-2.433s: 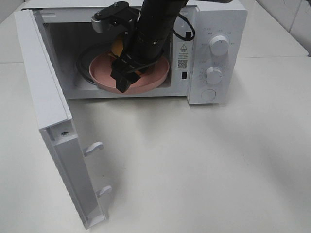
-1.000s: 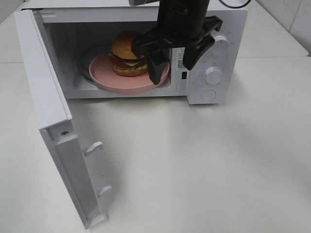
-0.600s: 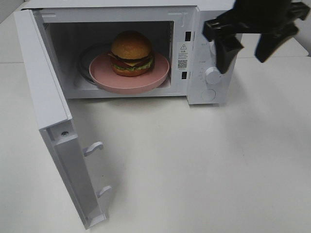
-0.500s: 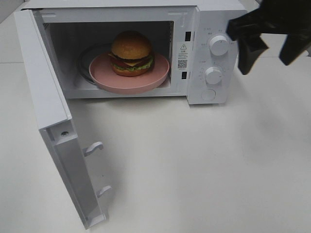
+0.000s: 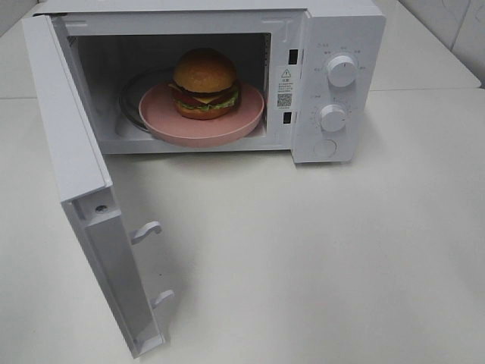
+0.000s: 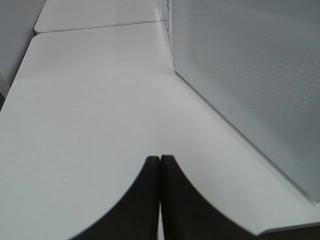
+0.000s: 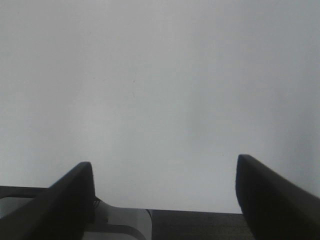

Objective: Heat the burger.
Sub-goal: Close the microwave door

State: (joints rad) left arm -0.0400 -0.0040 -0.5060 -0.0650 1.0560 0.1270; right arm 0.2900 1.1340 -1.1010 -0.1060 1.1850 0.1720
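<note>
The burger (image 5: pixel 204 83), with a golden-brown bun, cheese, tomato and lettuce, sits on a round pink plate (image 5: pixel 163 119) inside the white microwave (image 5: pixel 337 30). The microwave door (image 5: pixel 68 159) hangs wide open to the left. Neither arm shows in the exterior high view. In the left wrist view my left gripper (image 6: pixel 160 162) is shut, its black fingers pressed together over bare white table, beside the door's perforated panel (image 6: pixel 250 75). In the right wrist view my right gripper (image 7: pixel 165 175) is open, with only bare white table between its fingers (image 7: pixel 75 192).
Two white dials (image 5: pixel 341 70) and a round button (image 5: pixel 326 149) sit on the microwave's right panel. Two latch hooks (image 5: pixel 145 230) stick out from the open door's edge. The white table (image 5: pixel 318 258) stretches in front of the microwave.
My right gripper has drawn back from the microwave opening, swung right past the control panel and left the exterior high view. The burger and plate stayed inside.
</note>
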